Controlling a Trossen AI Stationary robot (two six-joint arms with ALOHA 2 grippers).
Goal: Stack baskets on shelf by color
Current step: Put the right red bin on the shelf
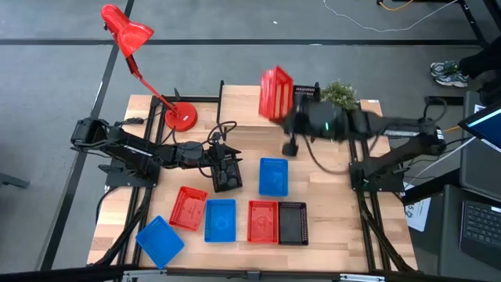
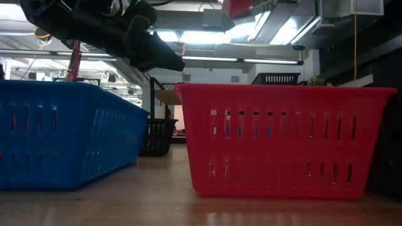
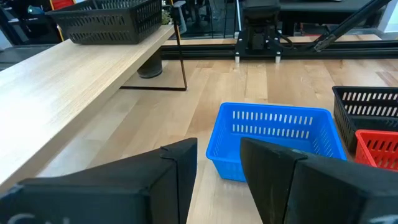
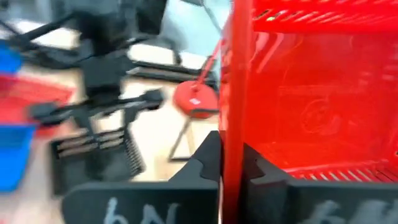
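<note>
My right gripper (image 1: 283, 110) is over the shelf (image 1: 235, 100) at the table's far side, shut on a red basket (image 1: 275, 94) that it carries tipped on its side. One black basket (image 1: 307, 92) stands on the shelf's plank (image 3: 81, 68). My left gripper (image 1: 227, 166) hangs open (image 3: 217, 180) over mid-table, above a black basket (image 2: 157, 135) on the tabletop, facing a blue basket (image 3: 273, 137). Along the near side stand a red (image 1: 188, 207), a blue (image 1: 220, 219), a red (image 1: 263, 221), a black (image 1: 292, 223) and a corner blue basket (image 1: 160, 241). My right gripper pinches the red basket's wall (image 4: 236, 124) at its rim, one finger (image 4: 208, 165) on one face and one finger (image 4: 264, 171) on the other. The basket is lifted clear and turned on its side, its open mouth not facing up.
A red desk lamp's base (image 1: 180, 116) sits at the shelf's left end, its head (image 1: 125, 27) beyond the table. A small plant (image 1: 339, 94) stands at the shelf's right end. Bare tabletop (image 1: 337, 188) lies to the right of the blue basket (image 1: 273, 175).
</note>
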